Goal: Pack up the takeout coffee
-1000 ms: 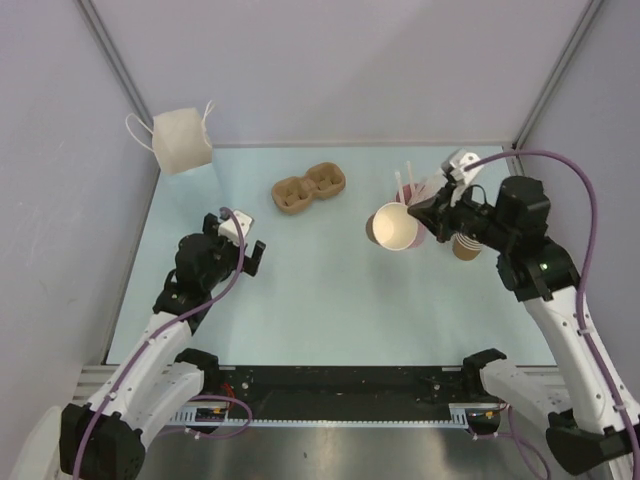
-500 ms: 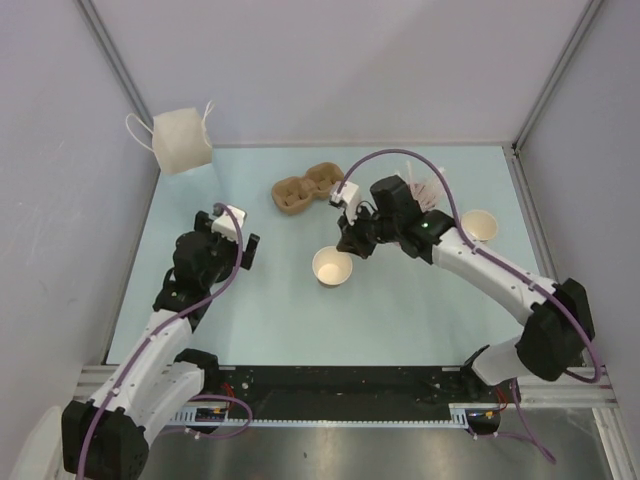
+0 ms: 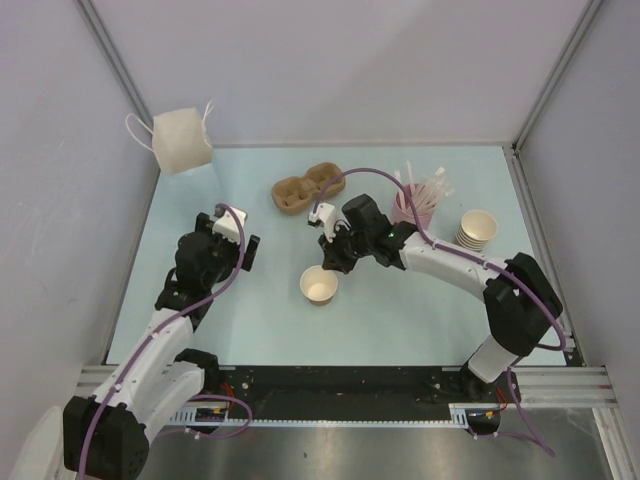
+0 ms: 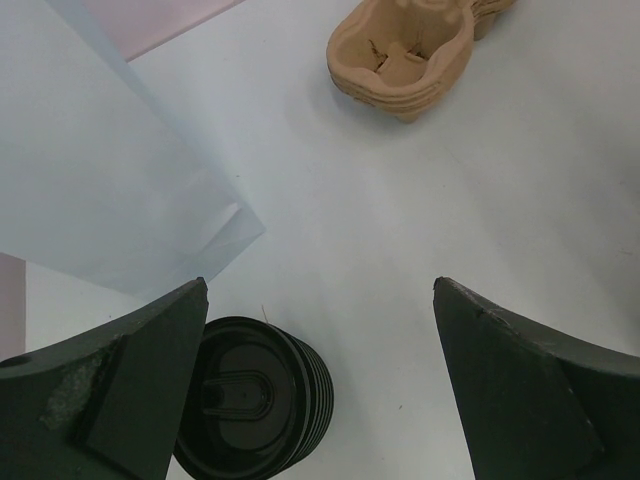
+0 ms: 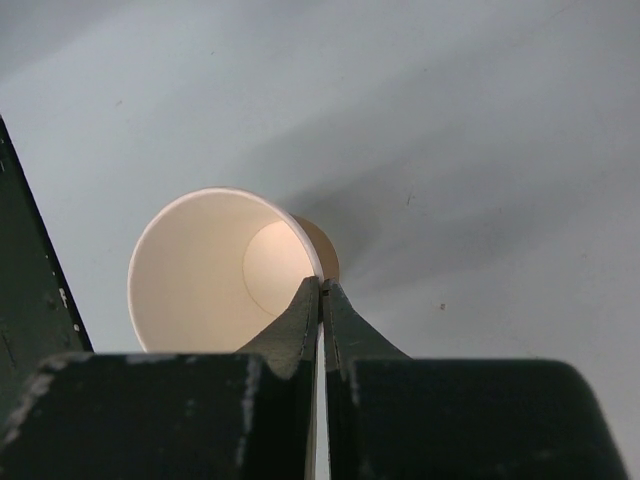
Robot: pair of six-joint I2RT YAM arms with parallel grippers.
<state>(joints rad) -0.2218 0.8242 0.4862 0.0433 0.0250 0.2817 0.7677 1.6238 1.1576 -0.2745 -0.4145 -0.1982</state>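
Carried leftward from beside the pink straw cup (image 3: pixel 412 208), the kraft paper cup (image 3: pixel 319 286) is now near mid-table.
Right gripper (image 5: pixel 321 290) pinches its rim, jaws nearly together; left gripper (image 4: pixel 320 290) hangs wide open above the black lids (image 4: pixel 250 410).

The cup (image 5: pixel 215 270) is tan outside and cream inside; the lid (image 4: pixel 250 405) is black with lines round its side; the tray (image 3: pixel 309 188) is brown; the tabletop (image 3: pixel 400 310) is pale blue-green; the bag (image 3: pixel 181 140) is white; the straws (image 3: pixel 425 190) are white in a pink cup (image 3: pixel 408 207); the cup stack (image 3: pixel 477 229) is tan; the left end effector (image 4: pixel 318 300) and right end effector (image 5: pixel 321 300) are black.
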